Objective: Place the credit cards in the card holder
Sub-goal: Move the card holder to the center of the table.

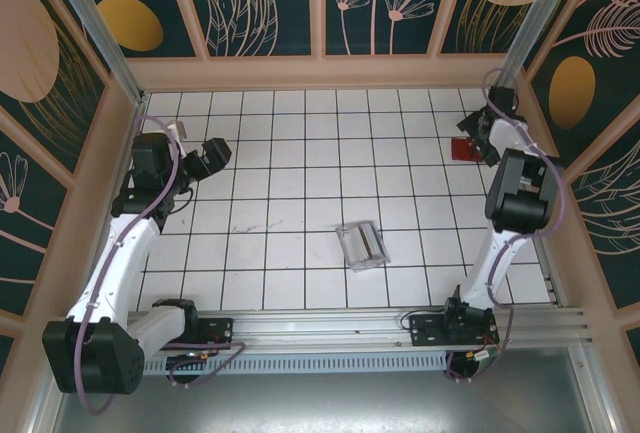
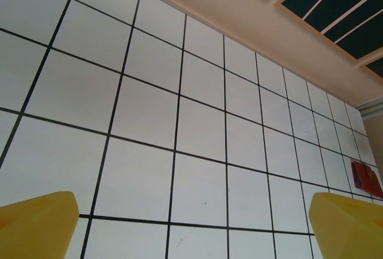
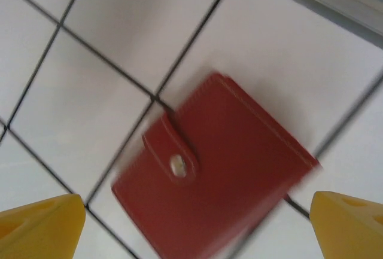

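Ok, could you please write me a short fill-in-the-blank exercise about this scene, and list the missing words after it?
1. The card holder is ___ in colour.
2. It lies flat and ___, its clasp tab fastened.
3. The right gripper hangs just above it, jaws ___.
4. Near the middle of the table lies a ___ slotted tray.
Missing words: red; closed; open; clear.

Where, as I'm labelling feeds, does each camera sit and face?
Top external: above, behind the bases, looking down at the table; both arms, left gripper, right gripper.
Left wrist: faces across the table to the far wall; yellow fingertips.
Right wrist: looks down at the red card holder; yellow fingertips.
Shared: all show the card holder.
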